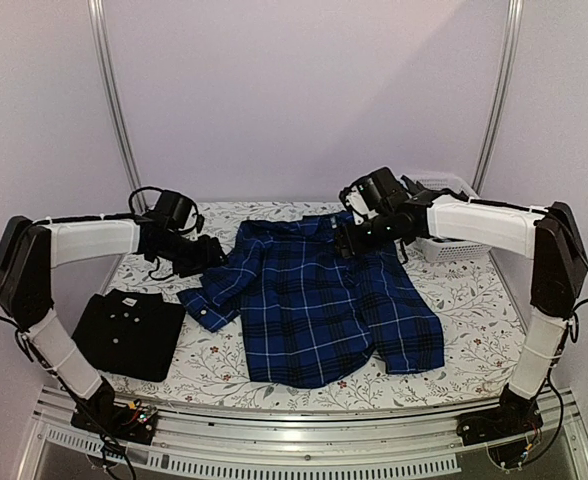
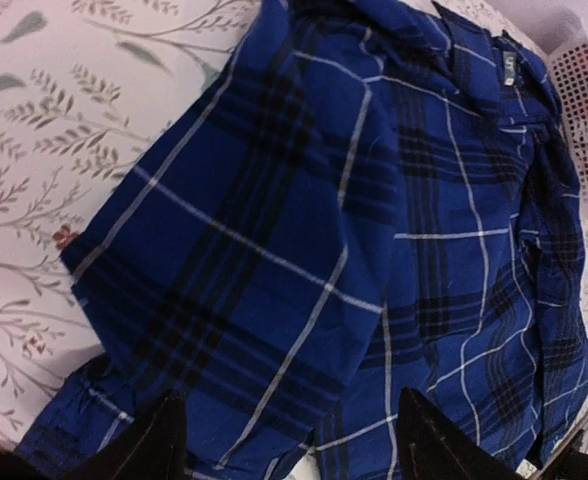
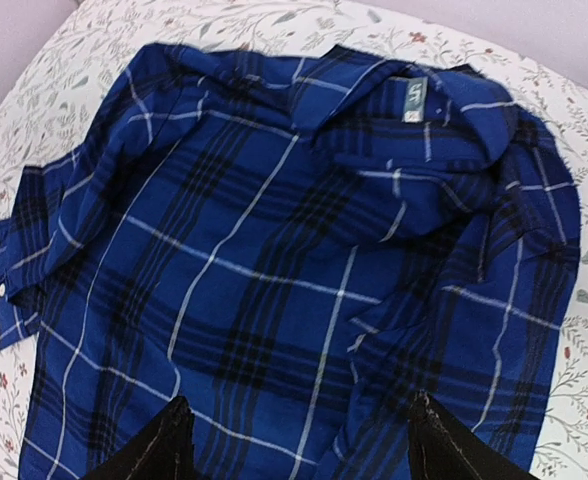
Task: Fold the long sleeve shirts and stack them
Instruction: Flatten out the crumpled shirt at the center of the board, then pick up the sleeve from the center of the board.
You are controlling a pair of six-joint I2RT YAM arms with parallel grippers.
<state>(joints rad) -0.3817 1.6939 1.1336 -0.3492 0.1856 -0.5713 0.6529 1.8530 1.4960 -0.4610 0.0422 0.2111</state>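
Black shirt (image 1: 129, 333) folded, near left. Plaid shirt (image 1: 319, 300) spread ctr, sleeves partly in; body fold + stacking pending. My left claw (image 2: 284, 440) & right claw (image 3: 299, 440): open, empty.

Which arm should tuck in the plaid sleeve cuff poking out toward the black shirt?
Left. Its open jaws hang near that cuff of the plaid shirt; the right arm's jaws are by the collar, farther off.

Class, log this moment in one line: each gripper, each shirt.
blue plaid shirt: spread out, unheld | black shirt: folded, apart at left | left gripper: open above plaid | right gripper: open above plaid
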